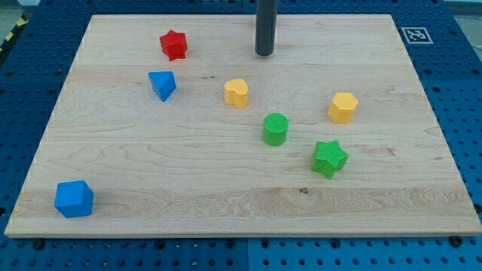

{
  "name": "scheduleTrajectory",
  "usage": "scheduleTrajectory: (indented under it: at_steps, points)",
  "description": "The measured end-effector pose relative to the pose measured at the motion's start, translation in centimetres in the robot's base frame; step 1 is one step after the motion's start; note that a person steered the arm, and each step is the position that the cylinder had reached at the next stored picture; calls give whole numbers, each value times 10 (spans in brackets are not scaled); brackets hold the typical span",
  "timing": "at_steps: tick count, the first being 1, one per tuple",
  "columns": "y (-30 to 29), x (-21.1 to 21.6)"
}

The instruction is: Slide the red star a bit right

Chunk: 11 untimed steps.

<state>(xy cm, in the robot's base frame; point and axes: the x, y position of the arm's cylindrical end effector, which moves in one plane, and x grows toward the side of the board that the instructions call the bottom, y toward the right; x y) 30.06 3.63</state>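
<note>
The red star [173,44] lies near the view's top, left of centre, on the wooden board [135,173]. My tip [264,54] stands on the board near the top centre, well to the right of the red star and apart from it. It touches no block. The nearest block below it is the yellow heart-shaped block [236,92].
A blue triangular block [163,84] lies just below the red star. A green cylinder [276,129], a green star [329,158] and a yellow hexagonal block [343,107] lie at centre right. A blue cube-like block [74,199] sits at bottom left. A marker tag [415,35] is at the top right corner.
</note>
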Motion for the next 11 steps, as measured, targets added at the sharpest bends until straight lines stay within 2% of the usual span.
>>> scheduleTrajectory:
  at_steps: [1, 3, 5, 6, 7, 8, 9, 11]
  points:
    - [-29, 20]
    - [-34, 20]
    - [-132, 17]
    - [-156, 22]
    - [-206, 9]
    - [-216, -20]
    - [-190, -25]
    - [-192, 12]
